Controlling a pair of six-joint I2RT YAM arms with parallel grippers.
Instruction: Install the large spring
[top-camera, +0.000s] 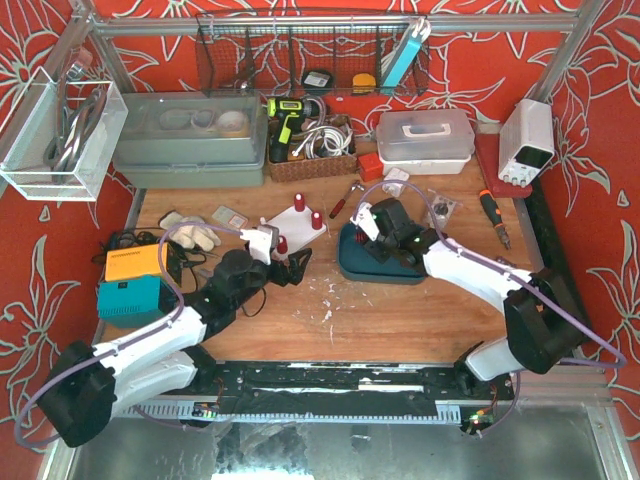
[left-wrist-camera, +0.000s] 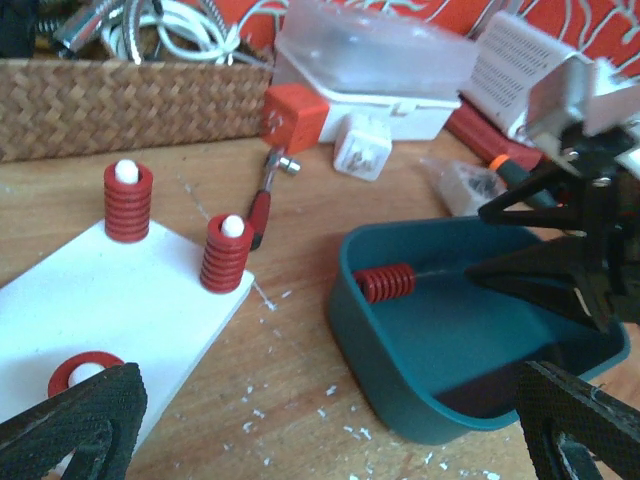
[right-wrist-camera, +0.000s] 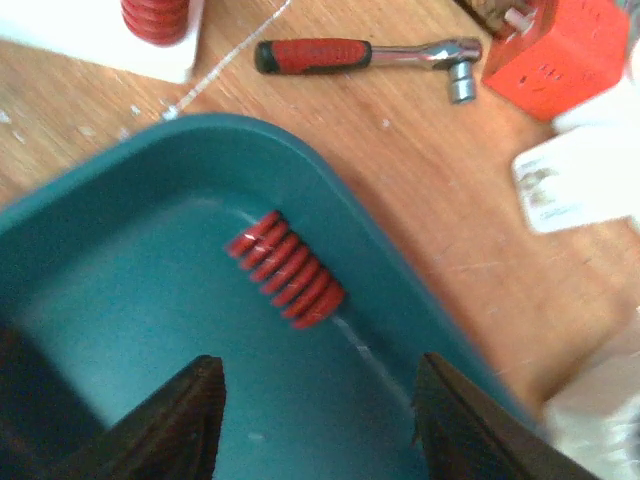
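**Fig. 1.** Large spring (right-wrist-camera: 285, 270) lying on its side in the teal tray (right-wrist-camera: 90, 230), right of the tabletop's centre. Right gripper (right-wrist-camera: 318, 395) hangs over the tray, jaws half spread, holding nothing, clear of the spring. Left gripper (left-wrist-camera: 325, 425), jaws wide apart, faces the white plate (left-wrist-camera: 120, 300) near the centre. 2 red springs (left-wrist-camera: 127, 205) stand on its pegs, possibly a 3rd nearer.

The left pincer (left-wrist-camera: 328, 415) gapes wide and the right pincer (right-wrist-camera: 318, 405) is half open.

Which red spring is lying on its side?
The spring loose in the teal tray; the other springs stand upright on pegs on the white board.
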